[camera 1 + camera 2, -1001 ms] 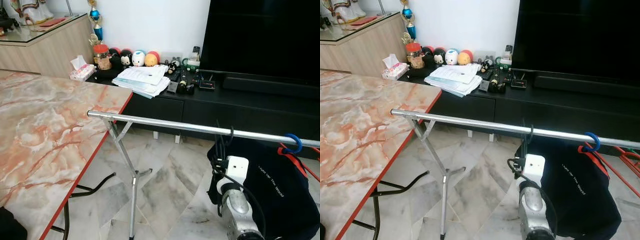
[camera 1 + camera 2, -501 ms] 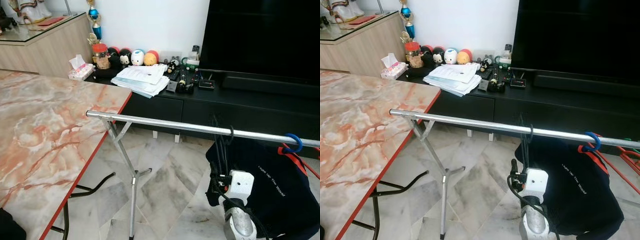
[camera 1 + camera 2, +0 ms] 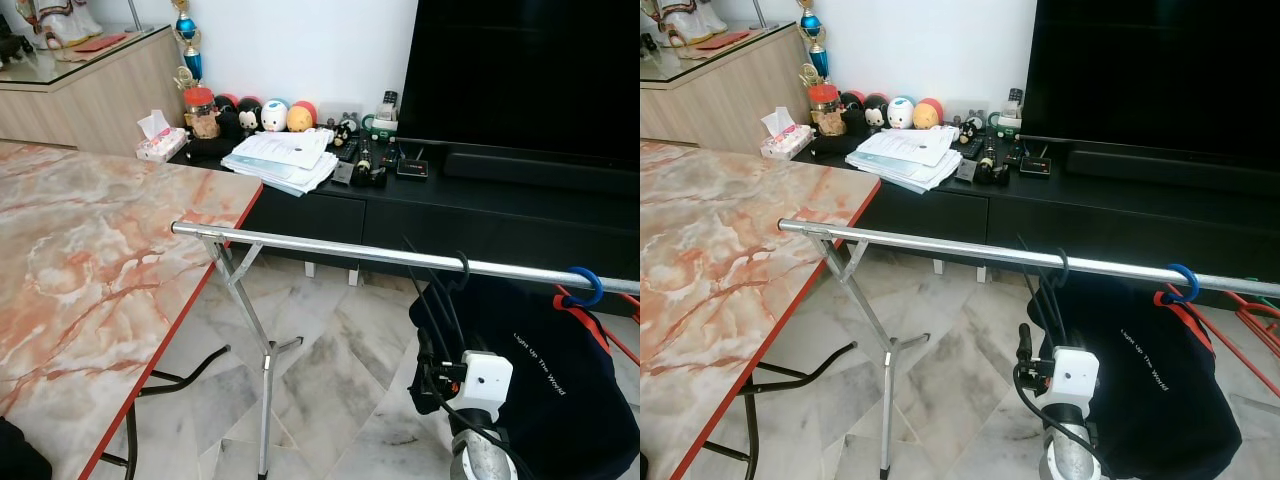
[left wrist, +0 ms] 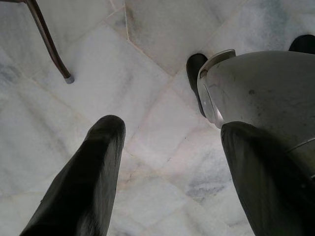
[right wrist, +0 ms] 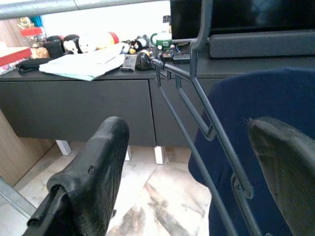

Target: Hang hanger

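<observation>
Now hanger (image 3: 452, 290) hooked on rail (image 3: 330, 248); right gripper (image 5: 197, 162) jaws released, left gripper (image 4: 172, 172) too.

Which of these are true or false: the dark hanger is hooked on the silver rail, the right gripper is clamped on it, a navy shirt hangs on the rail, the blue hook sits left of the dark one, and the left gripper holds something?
1. The dark grey plastic hanger is hooked over the silver metal rail. True.
2. The right gripper is clamped on it. False: its fingers are spread, with the hanger's arm between them.
3. A navy blue shirt hangs from the rail. True.
4. The blue hook sits left of the dark one. False: it is to the right.
5. The left gripper holds something. False: it is open over the marble floor.
</observation>
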{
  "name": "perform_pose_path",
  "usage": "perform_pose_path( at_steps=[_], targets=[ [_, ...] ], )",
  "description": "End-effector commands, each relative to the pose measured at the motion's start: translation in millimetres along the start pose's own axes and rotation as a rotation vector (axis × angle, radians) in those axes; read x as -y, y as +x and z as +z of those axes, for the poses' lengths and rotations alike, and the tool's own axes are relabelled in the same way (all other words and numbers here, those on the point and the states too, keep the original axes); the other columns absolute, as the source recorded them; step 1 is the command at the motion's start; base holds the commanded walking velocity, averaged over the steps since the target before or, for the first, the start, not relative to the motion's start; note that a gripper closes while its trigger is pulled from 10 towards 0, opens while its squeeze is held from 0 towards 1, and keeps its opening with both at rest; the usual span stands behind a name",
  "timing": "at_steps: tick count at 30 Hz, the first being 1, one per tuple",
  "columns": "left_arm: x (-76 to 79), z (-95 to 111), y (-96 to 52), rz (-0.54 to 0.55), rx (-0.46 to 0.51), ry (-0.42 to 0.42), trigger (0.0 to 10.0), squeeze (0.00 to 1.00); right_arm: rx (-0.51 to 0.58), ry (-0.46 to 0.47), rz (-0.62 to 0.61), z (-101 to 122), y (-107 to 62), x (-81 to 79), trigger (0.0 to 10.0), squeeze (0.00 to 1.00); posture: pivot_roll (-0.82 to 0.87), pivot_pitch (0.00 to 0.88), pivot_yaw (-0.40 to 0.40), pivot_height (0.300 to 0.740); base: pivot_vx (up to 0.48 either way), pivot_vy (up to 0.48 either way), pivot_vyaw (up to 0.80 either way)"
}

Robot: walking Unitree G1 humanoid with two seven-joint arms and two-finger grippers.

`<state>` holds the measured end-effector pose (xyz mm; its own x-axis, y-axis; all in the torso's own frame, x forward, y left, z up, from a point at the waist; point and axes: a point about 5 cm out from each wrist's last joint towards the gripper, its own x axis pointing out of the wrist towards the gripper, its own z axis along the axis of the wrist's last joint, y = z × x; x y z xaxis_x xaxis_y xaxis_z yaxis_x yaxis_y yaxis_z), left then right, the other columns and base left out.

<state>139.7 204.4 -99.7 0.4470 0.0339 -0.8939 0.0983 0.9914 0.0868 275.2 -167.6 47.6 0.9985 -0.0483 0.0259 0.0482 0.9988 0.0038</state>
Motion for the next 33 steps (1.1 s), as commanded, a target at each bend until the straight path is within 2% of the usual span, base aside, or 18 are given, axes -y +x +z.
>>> perform_pose_path(
  at_steps=[1,30,33],
  targets=[
    [-3.1,-9.8,-1.7,0.007,-0.029,0.011,10.0,0.0,0.003,0.0,0.014,3.0,1.0,-4.4,10.0,0.0,0.03,0.034,0.051,0.74,0.0,0.0,0.0],
    [-2.7,-10.5,-1.9,-0.004,-0.026,0.0,10.0,0.0,-0.017,0.029,0.018,4.6,-0.3,-12.5,10.0,0.0,0.04,0.037,0.05,0.74,0.0,0.0,0.0],
    [-2.7,-10.4,-1.9,-0.005,-0.026,-0.001,10.0,0.0,-0.019,0.031,0.019,4.9,-0.2,-13.0,10.0,0.0,0.04,0.042,0.049,0.74,-0.247,0.0,0.0]
  ],
)
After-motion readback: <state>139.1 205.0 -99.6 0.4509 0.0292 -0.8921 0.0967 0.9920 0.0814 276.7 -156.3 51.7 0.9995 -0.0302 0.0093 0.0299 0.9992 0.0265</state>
